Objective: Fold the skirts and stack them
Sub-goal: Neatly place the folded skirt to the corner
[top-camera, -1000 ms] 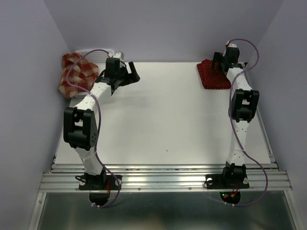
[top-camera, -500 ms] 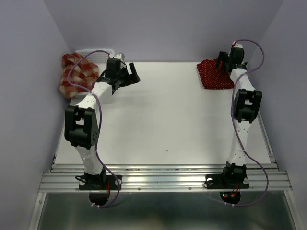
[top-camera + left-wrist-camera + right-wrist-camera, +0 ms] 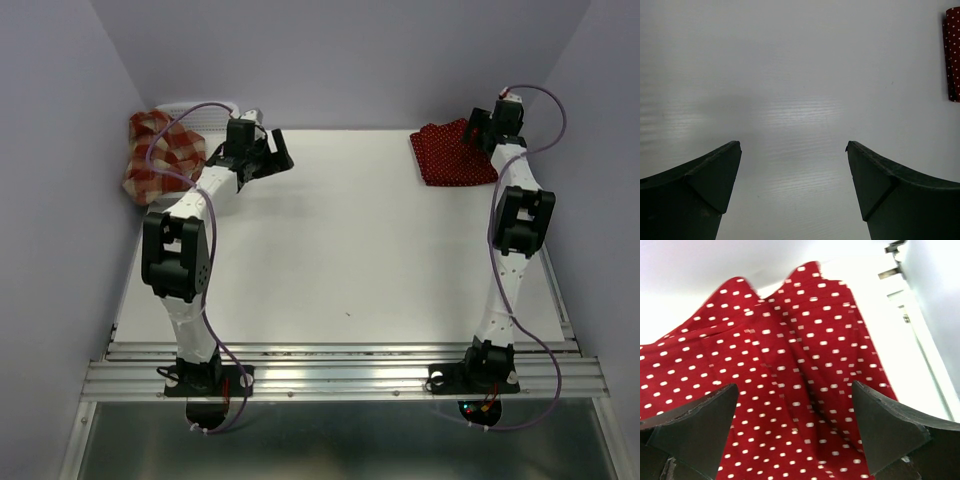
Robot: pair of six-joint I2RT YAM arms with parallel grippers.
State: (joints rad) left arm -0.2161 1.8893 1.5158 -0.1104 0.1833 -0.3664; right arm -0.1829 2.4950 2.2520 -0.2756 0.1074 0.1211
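Right gripper (image 3: 795, 390): my jaws are spread to their full width and grasp nothing. They hang just above the polka-dot skirt (image 3: 790, 340), with one finger over each side of a rumpled ridge in the cloth. This dark red skirt lies at the far right corner of the table (image 3: 340, 240), close to its right edge. It looks folded, though from these angles I cannot tell whether the pile is one skirt or two.

Left gripper (image 3: 792, 145): my jaws are equally wide and empty, poised over bare tabletop at the far left. The plaid skirt (image 3: 160, 155) is to the left of it and well apart from the dotted one, heaped over the rim of the white mesh basket (image 3: 200, 105).

Hazards, as I judge them:
- A pinch on the ridge may catch only the top layer, so lifting would peel the fold open.
- A sideways drag could carry the cloth past the nearby table edge.
- The plaid skirt, being larger and draped on mesh, may snag or tip the basket if I pull it by a single corner.
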